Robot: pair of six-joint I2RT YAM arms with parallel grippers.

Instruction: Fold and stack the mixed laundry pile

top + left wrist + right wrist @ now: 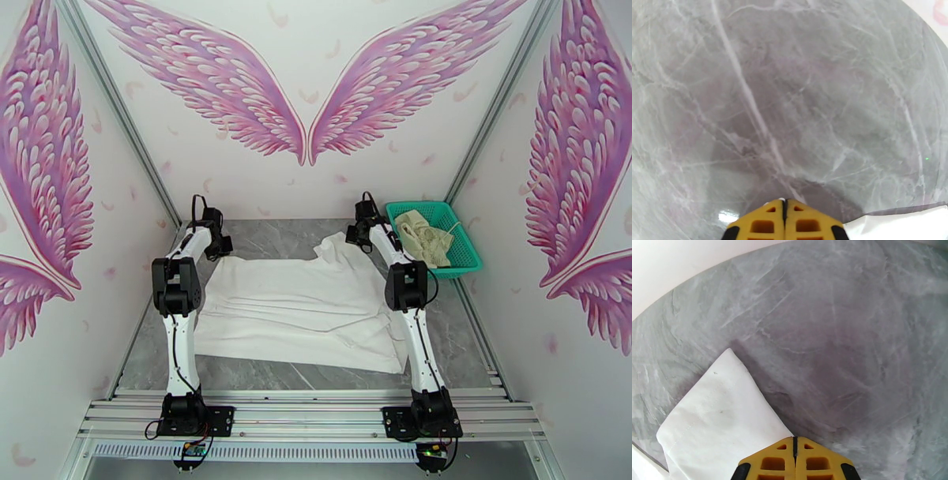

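Left gripper (784, 202) and right gripper (794, 439): jaws shut at shirt's (292, 308) far hem, toward table's (276, 230) far edge. Catch unconfirmed. Lift both evenly, keep hem taut, bring it to the near edge.

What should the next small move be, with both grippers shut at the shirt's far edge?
Probably raise both a little, together, to test the hold. The left gripper and right gripper are shut at the far edge of the white shirt, which lies spread flat; whether cloth is pinched isn't clear.
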